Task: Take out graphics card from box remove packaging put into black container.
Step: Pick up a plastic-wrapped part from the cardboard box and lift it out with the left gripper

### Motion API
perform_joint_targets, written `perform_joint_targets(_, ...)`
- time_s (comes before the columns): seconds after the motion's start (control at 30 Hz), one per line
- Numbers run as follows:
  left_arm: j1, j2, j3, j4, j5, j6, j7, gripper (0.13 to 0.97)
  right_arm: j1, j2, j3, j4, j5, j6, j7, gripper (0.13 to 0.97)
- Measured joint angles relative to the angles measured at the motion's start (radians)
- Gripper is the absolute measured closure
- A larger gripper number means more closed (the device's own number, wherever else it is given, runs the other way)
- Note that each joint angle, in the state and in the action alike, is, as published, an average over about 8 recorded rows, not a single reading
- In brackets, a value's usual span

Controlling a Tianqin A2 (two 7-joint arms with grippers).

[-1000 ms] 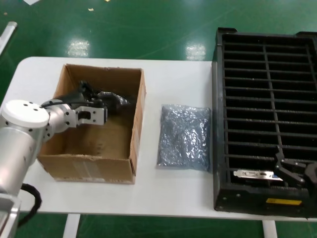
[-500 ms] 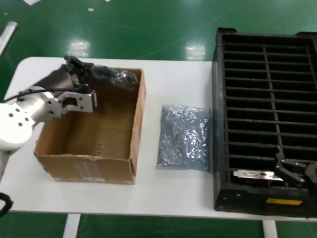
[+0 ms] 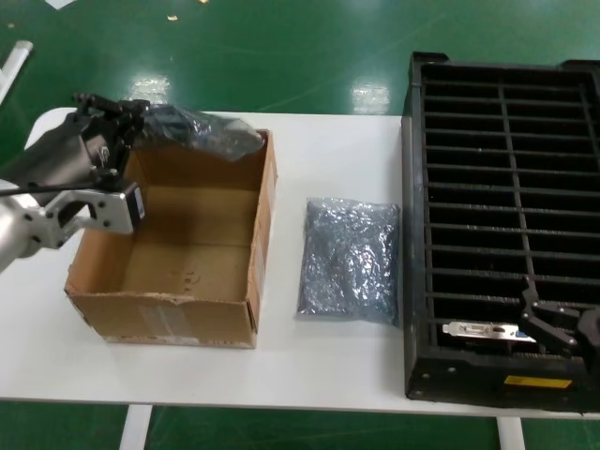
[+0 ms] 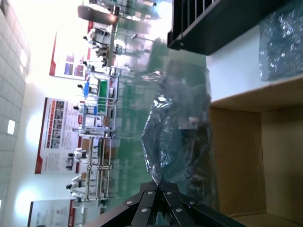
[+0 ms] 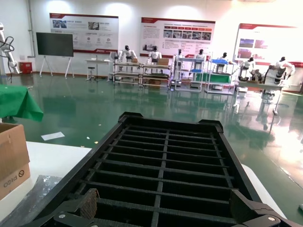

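While above the box (image 3: 169,246), left gripper (image 4: 157,182) fingers pinching the packaging (image 4: 182,137); right fingers open.

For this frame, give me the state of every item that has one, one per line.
Left gripper: jaws shut on bagged card, raised over the box's far edge.
Bagged card: lifted out, still wrapped.
Box: open, nothing visible inside.
Loose bag: flat on the table.
Black container: one card slotted near the front.
Right gripper: beside that card.

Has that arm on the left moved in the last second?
Yes. The left end effector rose from inside the box to above its far rim, carrying the packaging.
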Motion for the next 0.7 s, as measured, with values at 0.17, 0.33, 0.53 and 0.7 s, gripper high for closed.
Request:
perform_joint_targets(0.17,0.087,-0.034,-0.016,-0.114,-0.014,0.028,-0.048,0.959,0.000,0.000,0.000,0.000,0.000,0.000,0.000,0.129)
perform_joint_targets(0.33,0.154,-0.056,-0.003,-0.171,-0.042,0.044,-0.073,0.959,0.000,0.000,0.000,0.000,0.000,0.000,0.000,0.129)
perform_joint_targets(0.53,0.205,-0.066,0.019,-0.196,-0.071,0.048,-0.086,0.959,0.000,0.000,0.000,0.000,0.000,0.000,0.000,0.129)
perform_joint_targets(0.7,0.216,-0.067,0.024,-0.201,-0.079,0.046,-0.089,0.959,0.000,0.000,0.000,0.000,0.000,0.000,0.000,0.129)
